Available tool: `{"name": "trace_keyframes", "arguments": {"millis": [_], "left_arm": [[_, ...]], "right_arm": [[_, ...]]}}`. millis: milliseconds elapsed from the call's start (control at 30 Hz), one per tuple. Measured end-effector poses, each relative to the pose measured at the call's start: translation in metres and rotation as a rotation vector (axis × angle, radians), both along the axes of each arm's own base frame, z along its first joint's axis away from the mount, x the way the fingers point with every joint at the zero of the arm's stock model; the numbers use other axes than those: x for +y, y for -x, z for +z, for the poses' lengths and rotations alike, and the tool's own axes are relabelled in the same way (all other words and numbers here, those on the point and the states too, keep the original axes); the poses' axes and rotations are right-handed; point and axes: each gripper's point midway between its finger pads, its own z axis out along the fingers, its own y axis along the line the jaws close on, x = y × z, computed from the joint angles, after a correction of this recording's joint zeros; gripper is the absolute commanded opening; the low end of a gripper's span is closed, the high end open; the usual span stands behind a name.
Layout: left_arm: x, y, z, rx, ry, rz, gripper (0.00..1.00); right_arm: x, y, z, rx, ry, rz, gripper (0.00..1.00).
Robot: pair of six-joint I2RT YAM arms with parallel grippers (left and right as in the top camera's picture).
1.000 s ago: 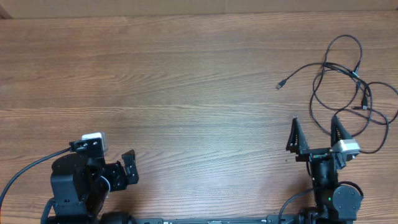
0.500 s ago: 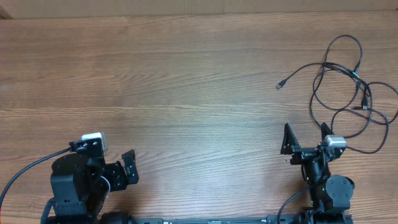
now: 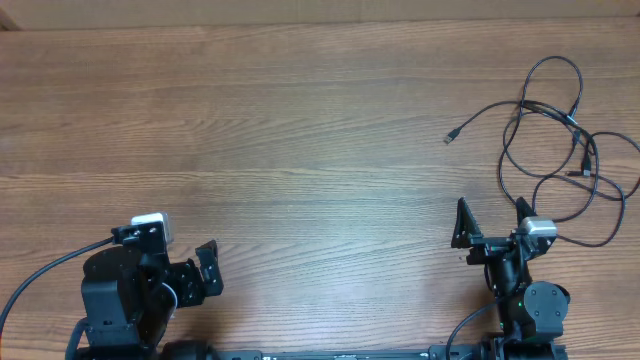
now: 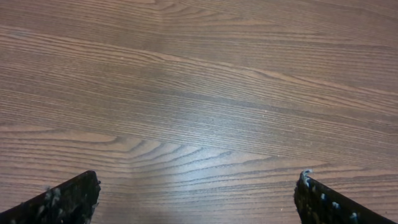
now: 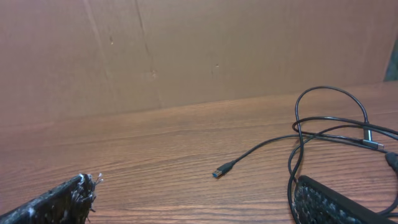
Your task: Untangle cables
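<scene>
Right gripper (image 3: 490,226): jaws spread wide, nothing between them. The right wrist view (image 5: 193,208) confirms this, with the USB plug and cord seen between the fingertips only lying on the wood ahead.

Left gripper (image 3: 207,270): also wide open and empty, parked at the near-left of the table (image 3: 300,130). My left wrist feed (image 4: 196,205) shows only wood grain between the fingers.

The cables (image 3: 523,103) are thin black cords in a loose tangle at the far-right of the table, just ahead and to the right of the right gripper. Several loops overlap and cross each other. One loop runs close by the right gripper's right-hand finger (image 5: 336,202). I cannot tell if they touch.

One free end trails out to the left of the tangle and ends in a USB plug (image 3: 451,137) lying flat on the wood, clear of the loops. On the right wrist feed, that plug (image 5: 219,172) sits ahead of the gripper, and its cord (image 5: 258,151) leads right into the pile. Behind the table there's a cardboard wall (image 5: 186,56).
</scene>
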Motion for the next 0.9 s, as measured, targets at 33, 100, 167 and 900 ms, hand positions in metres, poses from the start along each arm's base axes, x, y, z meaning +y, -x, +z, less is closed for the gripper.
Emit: {"name": "trace_keyframes", "arguments": {"millis": [33, 100, 167, 900], "left_arm": [[0.000, 0.000, 0.000, 0.000, 0.000, 0.000, 1.00], [0.000, 0.000, 0.000, 0.000, 0.000, 0.000, 1.00], [0.000, 0.000, 0.000, 0.000, 0.000, 0.000, 1.00], [0.002, -0.059, -0.018, -0.635, -0.058, -0.022, 1.00]], "right_arm": [[0.000, 0.000, 0.000, 0.000, 0.000, 0.000, 1.00], [0.000, 0.000, 0.000, 0.001, 0.001, 0.000, 1.00], [0.000, 0.000, 0.000, 0.000, 0.000, 0.000, 1.00], [0.000, 0.000, 0.000, 0.001, 0.000, 0.000, 1.00]]}}
